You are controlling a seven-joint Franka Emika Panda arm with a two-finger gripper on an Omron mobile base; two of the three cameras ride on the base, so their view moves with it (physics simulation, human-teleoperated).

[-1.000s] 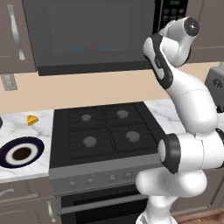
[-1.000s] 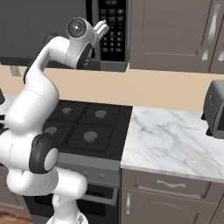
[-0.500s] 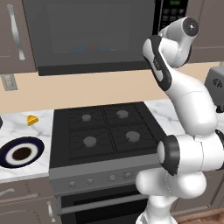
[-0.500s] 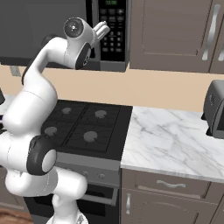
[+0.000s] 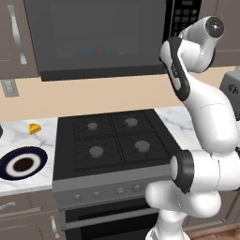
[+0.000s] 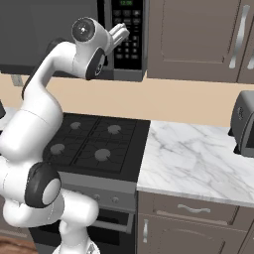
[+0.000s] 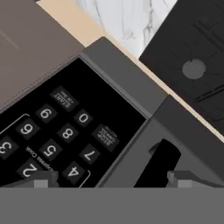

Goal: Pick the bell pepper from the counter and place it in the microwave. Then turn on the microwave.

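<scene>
Large dark grey over-range microwave (image 5: 93, 37) with wide glass door closed, mounted above the black four-burner stovetop (image 5: 117, 140). Behind the glass, a faint reddish blur beside a bluish one, low in the cavity: judged to be the small round red bell pepper (image 5: 99, 48) lying on the turntable, though too dim to confirm.

White marble-patterned counter (image 6: 193, 158) with grey veins on either side of the stove. On its left stretch, a dark-rimmed round plate (image 5: 22, 164) and, well apart behind it, a small yellow wedge (image 5: 34, 128). On its right stretch, a silver toaster (image 6: 245, 124) at the far end.

White arm raised high, two-finger gripper (image 6: 120, 31) held close in front of the black keypad panel (image 7: 57, 131) at the microwave's right end, fingers spread wide and pinching nothing. In the hand view, gripper (image 7: 107, 180) aimed at the lower edge of the panel, number keys and two small labelled keys in sight above the fingertips; no contact with any key visible.

Progress, as judged: first half apparently done, with pepper inside and door shut. Second half apparently done too, with the start key pushed and the hand drawing back from the keypad. Left to do: only backing the hand away from the microwave.
</scene>
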